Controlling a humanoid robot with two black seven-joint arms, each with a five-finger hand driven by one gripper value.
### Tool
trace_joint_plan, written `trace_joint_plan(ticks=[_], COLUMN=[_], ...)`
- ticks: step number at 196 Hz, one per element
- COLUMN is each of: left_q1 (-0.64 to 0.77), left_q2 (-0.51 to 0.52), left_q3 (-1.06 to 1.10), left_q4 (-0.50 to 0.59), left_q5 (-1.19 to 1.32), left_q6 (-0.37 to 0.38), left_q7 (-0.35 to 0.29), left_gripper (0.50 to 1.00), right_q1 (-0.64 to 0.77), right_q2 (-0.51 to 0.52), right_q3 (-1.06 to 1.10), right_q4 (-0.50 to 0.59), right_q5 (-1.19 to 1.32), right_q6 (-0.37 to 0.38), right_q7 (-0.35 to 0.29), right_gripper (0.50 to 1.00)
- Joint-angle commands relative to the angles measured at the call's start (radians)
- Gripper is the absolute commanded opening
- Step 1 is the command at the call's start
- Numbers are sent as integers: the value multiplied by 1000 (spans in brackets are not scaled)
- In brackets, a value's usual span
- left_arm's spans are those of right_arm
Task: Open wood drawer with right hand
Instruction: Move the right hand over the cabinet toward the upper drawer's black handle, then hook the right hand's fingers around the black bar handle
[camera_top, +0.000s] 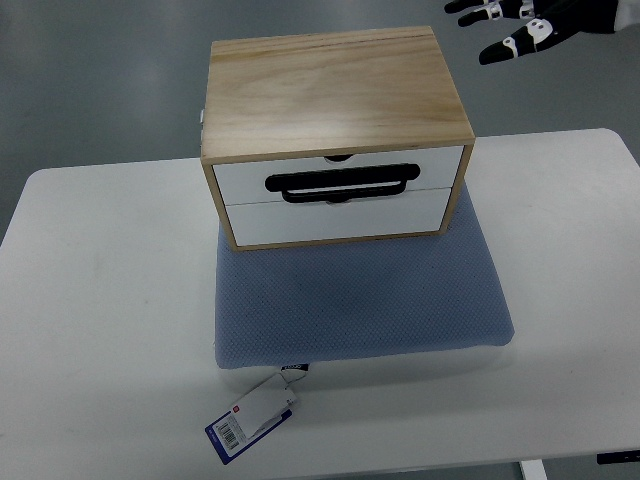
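I see my black right hand (520, 25) with spread, empty fingers at the top right, close to the light wooden two-drawer box (335, 135); it sits on a blue-grey foam pad (360, 300), probably against slipping.

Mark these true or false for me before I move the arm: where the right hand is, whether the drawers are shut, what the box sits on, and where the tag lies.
1. The right hand grips the handle. False: it hovers above and to the right of the box, fingers spread, touching nothing.
2. Both drawers look shut. True: the white fronts sit flush in the wooden frame.
3. The box stands on bare table. False: it rests on the far part of a blue cushion.
4. A tag lies by the cushion's near edge. True.
5. The left hand is at the box. False: it is not in view.
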Motion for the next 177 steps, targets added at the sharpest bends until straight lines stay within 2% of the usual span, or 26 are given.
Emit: trace_joint_plan(ticks=[1,11,12,18,33,34,66,79,80,84,100,101,120,177], left_q1=[-1,-1,-1,-1,-1,-1,1,1,1,1,1,1,-1,-1], left_q2=[0,0,0,0,0,0,0,0,0,0,0,0,0,0], left_q3=[0,0,0,0,0,0,0,0,0,0,0,0,0,0], left_q4=[0,0,0,0,0,0,0,0,0,0,0,0,0,0], left_q5=[0,0,0,0,0,0,0,0,0,0,0,0,0,0], left_q6=[0,0,0,0,0,0,0,0,0,0,0,0,0,0], left_q7=[0,0,0,0,0,0,0,0,0,0,0,0,0,0], left_gripper=[1000,1000,1000,1000,1000,1000,1000,1000,1000,1000,1000,1000,1000,1000], right_q1=[145,145,192,213,223,252,331,335,352,355,360,361,372,381], right_q2=[53,53,80,99,110,140,215,222,252,264,280,307,356,453], right_q3=[-179,-179,-243,-279,-299,-348,-497,-505,-544,-555,-567,-583,-617,-637], right_q4=[34,34,40,40,40,40,54,54,54,54,54,54,54,54], right_q5=[1,1,1,1,1,-1,-1,-1,1,1,1,4,8,10], right_q6=[-1,-1,-1,-3,-3,-3,-18,-19,-36,-47,-62,-84,-114,-145], right_q7=[14,14,14,14,14,12,12,14,14,14,14,15,15,8], right_gripper=[928,928,928,928,928,928,928,928,928,928,926,926,926,926])
